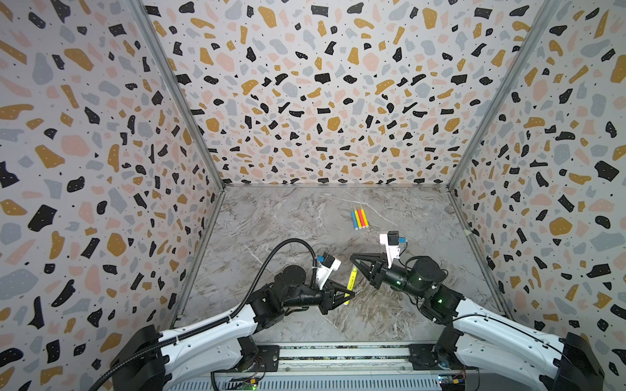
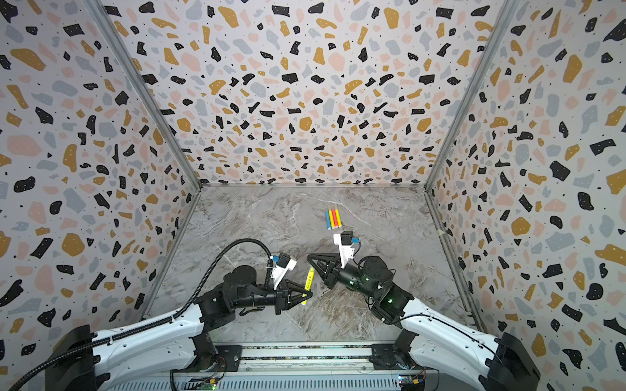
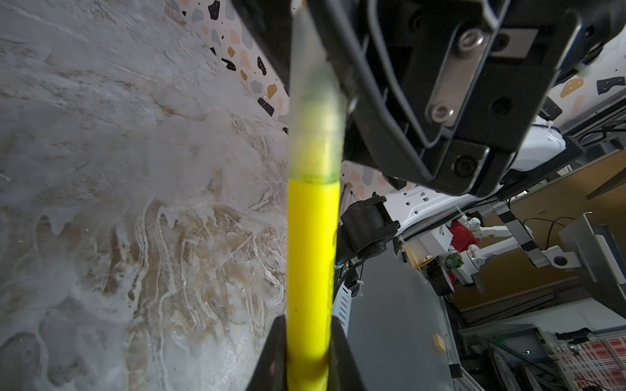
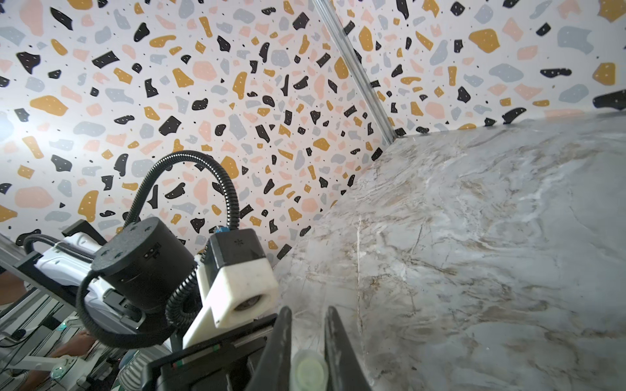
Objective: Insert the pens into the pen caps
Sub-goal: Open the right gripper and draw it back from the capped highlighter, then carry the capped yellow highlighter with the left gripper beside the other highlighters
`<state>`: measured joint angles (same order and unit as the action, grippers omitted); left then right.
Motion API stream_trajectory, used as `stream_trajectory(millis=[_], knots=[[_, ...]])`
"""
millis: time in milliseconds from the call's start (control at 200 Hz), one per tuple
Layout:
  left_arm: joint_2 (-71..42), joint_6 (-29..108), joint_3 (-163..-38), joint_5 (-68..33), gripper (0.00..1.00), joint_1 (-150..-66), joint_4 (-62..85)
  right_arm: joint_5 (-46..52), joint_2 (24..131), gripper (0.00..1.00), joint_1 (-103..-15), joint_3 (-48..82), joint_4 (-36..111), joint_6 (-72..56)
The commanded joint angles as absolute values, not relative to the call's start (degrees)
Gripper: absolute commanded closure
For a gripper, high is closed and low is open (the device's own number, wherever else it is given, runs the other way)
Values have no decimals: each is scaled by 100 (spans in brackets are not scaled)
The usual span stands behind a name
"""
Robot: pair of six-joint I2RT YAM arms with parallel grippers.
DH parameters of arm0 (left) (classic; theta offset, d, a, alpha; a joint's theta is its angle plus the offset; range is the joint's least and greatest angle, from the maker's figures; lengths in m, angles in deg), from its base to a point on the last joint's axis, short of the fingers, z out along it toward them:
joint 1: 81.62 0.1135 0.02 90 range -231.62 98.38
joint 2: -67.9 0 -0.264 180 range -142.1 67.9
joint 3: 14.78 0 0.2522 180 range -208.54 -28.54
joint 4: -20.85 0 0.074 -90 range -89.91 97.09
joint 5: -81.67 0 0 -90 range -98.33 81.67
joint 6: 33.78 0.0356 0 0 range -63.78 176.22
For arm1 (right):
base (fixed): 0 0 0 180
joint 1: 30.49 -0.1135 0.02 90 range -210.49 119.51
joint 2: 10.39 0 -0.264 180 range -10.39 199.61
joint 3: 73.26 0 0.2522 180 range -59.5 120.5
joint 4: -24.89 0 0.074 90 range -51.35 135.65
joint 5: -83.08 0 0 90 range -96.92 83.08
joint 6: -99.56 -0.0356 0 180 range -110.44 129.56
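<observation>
Now left jaws grip yellow pen [image 1: 351, 282]; right jaws grip clear cap [image 3: 315, 111], pen tip inside.

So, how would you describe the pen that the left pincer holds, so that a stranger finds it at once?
Start at the marble table and look to its near middle. There the left pincer clamps a yellow pen whose translucent cap points to the right pincer. Unlike the four pens lying in a row farther back, it is gripped and alone.
</observation>
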<state>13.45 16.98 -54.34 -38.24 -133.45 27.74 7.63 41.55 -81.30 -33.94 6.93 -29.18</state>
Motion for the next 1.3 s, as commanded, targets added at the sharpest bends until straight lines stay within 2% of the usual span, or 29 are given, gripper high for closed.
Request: stream_trajectory(millis=[0,210,340,481,516,571,791,911,1121,1297], knots=[[1716,848,-5906,-2500,100,-12540,5826,2298,4361,100,-8683,-4086,2379,-2727],[1592,1117,-6104,-2486,100,-12380,5426,2199,4460,100,-8700,-3903,2563,-2670],[1304,1548,-6202,-2535,100,-12388,4707,1860,4465,100,-8520,-3250,3071,-2416],[932,1879,-5918,-2260,100,-12389,4057,2004,4314,60,-7525,-2143,3672,-2135],[787,1958,-5924,-2161,100,-12383,3796,1992,4203,54,-7280,-1907,3763,-2093],[529,1997,-5939,-1986,100,-12389,3478,1944,4036,50,-6916,-1597,3899,-2019],[-588,2079,-6497,-1417,100,-12380,2766,1620,3688,49,-6022,-967,4793,-1705],[-1572,2254,-7409,-933,100,-12351,1976,1281,3563,49,-5982,-1114,5130,-1667],[-3266,1974,-8717,-1180,100,-12081,1694,969,3419,49,-5936,-1421,5380,-1744],[-4004,1714,-9307,-1159,100,-11877,1641,879,3368,49,-5900,-1535,5489,-1688]])
